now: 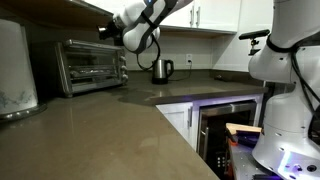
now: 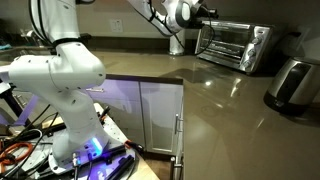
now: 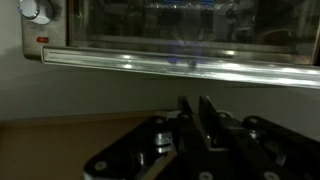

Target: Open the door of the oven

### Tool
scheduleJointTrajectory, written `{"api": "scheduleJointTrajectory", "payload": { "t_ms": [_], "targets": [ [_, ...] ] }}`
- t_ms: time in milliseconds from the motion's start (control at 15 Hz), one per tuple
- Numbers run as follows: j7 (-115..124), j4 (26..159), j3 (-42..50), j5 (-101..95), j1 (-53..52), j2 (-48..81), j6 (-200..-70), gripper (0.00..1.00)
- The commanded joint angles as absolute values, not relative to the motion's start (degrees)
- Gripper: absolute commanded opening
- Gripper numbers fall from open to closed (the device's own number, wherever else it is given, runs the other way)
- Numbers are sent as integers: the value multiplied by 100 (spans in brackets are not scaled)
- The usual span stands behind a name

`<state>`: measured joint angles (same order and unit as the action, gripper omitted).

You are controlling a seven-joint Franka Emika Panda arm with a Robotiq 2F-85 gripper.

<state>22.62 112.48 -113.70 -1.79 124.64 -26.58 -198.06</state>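
The small steel toaster oven [image 1: 90, 64] stands at the back of the counter and shows in both exterior views [image 2: 236, 44]. Its glass door [image 3: 180, 25] is closed, with the bar handle [image 3: 180, 68] running across the wrist view. A knob [image 3: 35, 10] shows at the top left corner of that view. My gripper [image 3: 197, 104] has its fingers slightly apart and holds nothing. It hovers just in front of the handle and does not touch it. In the exterior views the gripper [image 1: 110, 31] [image 2: 206, 14] is near the oven's upper front edge.
A steel kettle [image 1: 161, 69] [image 2: 295, 84] stands on the counter beside the oven. A toaster [image 2: 293, 82] sits on the oven's other side. A dark glass-fronted built-in appliance [image 1: 225, 125] is under the counter. The robot's white base [image 2: 73, 149] stands on a platform beside the counter.
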Motion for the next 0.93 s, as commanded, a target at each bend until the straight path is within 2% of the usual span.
{"api": "scheduleJointTrajectory", "payload": {
  "t_ms": [0,133,333,533,867],
  "targets": [
    [2243,10892,-11792,-427,13028,-2688,-19806,14],
    [2251,10760,-12000,-513,13278,-2697,-19806,14],
    [2281,10585,-12360,-606,13689,-2743,-19806,7],
    [2287,10425,-12706,-683,14072,-2789,-19806,5],
    [2286,10178,-13275,-772,14656,-2831,-19806,6]
  ]
}}
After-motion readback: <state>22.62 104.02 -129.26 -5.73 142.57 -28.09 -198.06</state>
